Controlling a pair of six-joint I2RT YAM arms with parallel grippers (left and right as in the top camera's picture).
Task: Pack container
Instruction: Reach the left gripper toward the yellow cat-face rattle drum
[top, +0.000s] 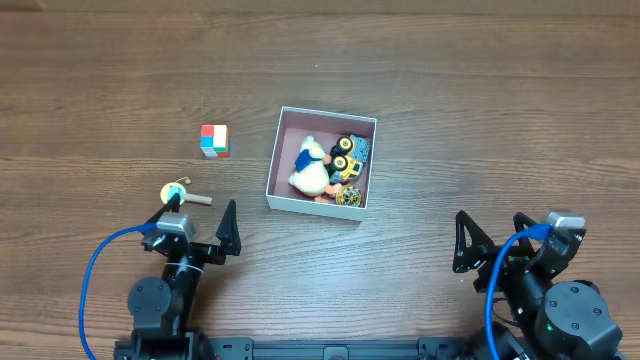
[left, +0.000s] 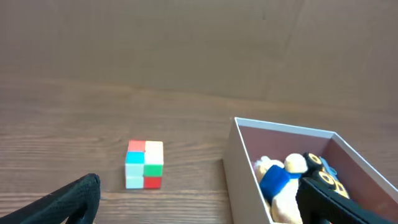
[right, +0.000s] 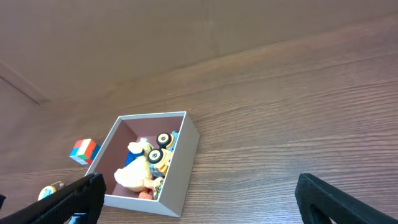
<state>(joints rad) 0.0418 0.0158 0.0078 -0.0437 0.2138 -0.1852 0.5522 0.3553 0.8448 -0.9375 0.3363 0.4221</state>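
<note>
The container (top: 314, 206) is a square white-walled box at the table's middle. It holds a cream plush duck (top: 310, 168), a yellow toy truck (top: 349, 157) and a small round toy (top: 348, 196). A multicoloured cube (top: 214, 140) lies on the table left of it. A small yellow round toy with a stick (top: 177, 194) lies near the left arm. My left gripper (top: 197, 222) is open and empty, below the cube. My right gripper (top: 495, 238) is open and empty, at the lower right, well away from the box.
The left wrist view shows the cube (left: 144, 164) ahead and the container's wall (left: 236, 171) to the right, with the duck (left: 280, 183) inside. The right wrist view shows the container (right: 183, 171), the cube (right: 84, 151) and the yellow toy (right: 51, 190) at far left.
</note>
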